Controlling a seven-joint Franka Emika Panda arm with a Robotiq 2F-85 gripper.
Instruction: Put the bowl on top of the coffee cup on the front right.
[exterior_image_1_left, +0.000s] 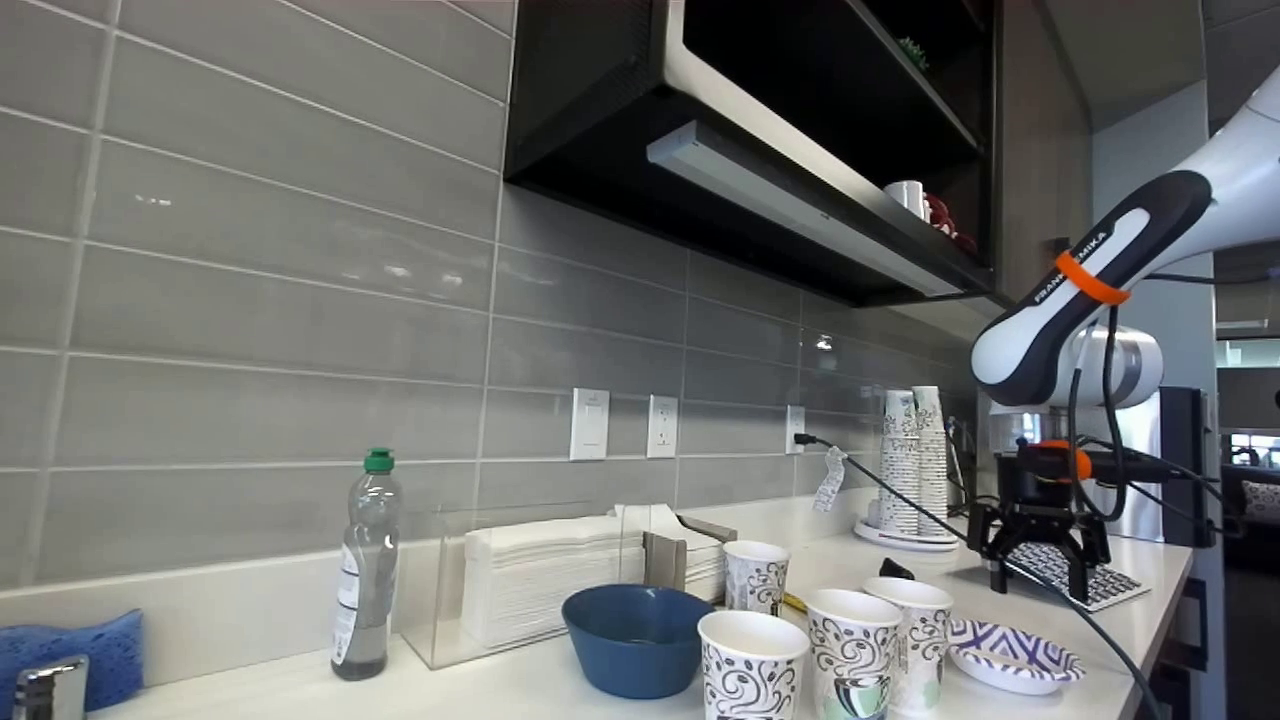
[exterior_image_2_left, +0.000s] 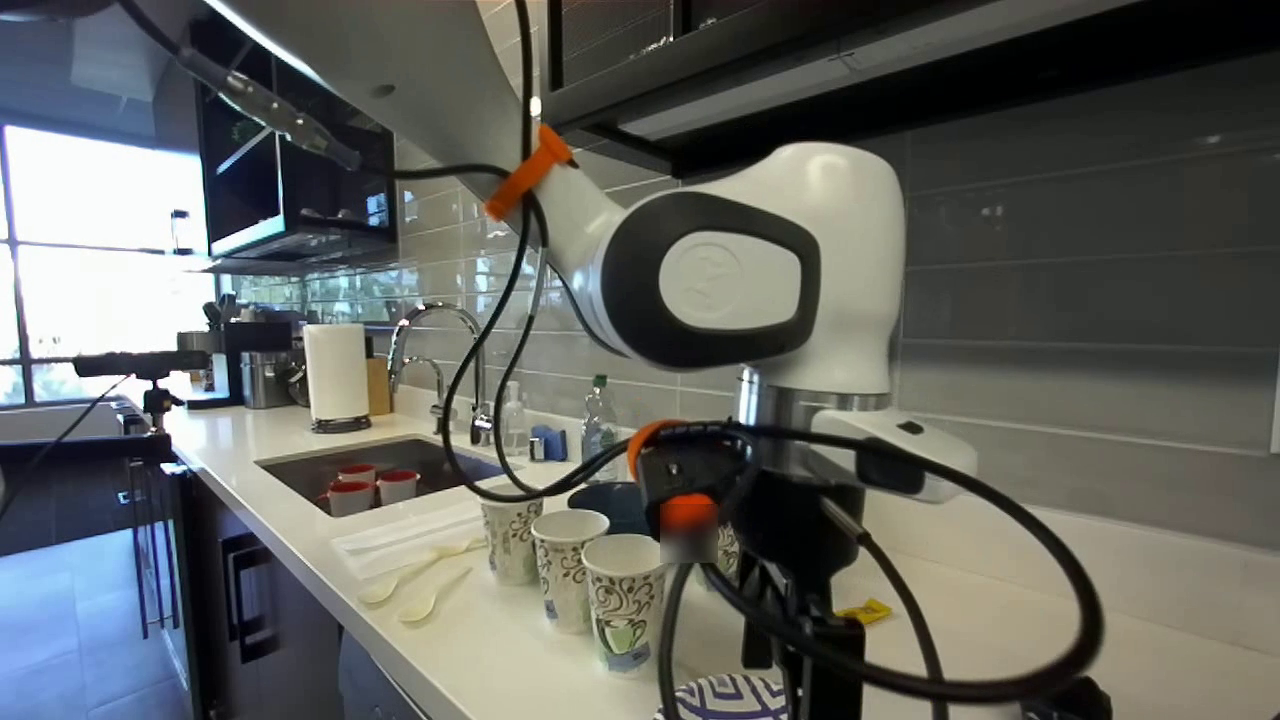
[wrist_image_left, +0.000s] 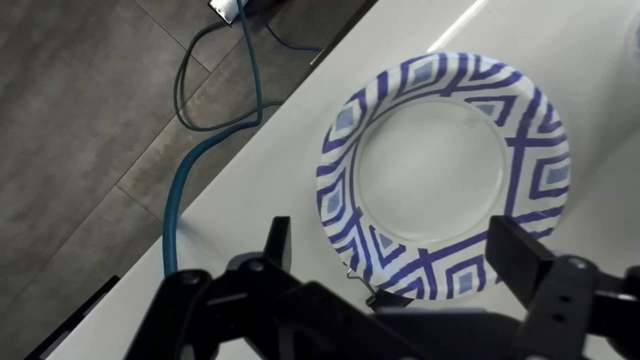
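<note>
In an exterior view, the bottom edge crops the patterned white bowl (exterior_image_2_left: 725, 697), and paper coffee cups (exterior_image_2_left: 568, 575) partly hide the solid-blue bowl (exterior_image_2_left: 618, 508). In an exterior view, the left edge cuts off the blue sponge (exterior_image_1_left: 98, 645); the wrist view crops the gripper (wrist_image_left: 392, 237)

The white counter (exterior_image_1_left: 500, 690) carries a patterned bowl (wrist_image_left: 440, 172), blue bowl (exterior_image_1_left: 637, 650) and paper cups (exterior_image_1_left: 853, 640).

In an exterior view, "FRANK" and "EMIKA" stand on the arm (exterior_image_1_left: 1125, 235) above the claw (exterior_image_1_left: 1038, 583), on either side of an orange band (exterior_image_1_left: 1092, 280).
</note>
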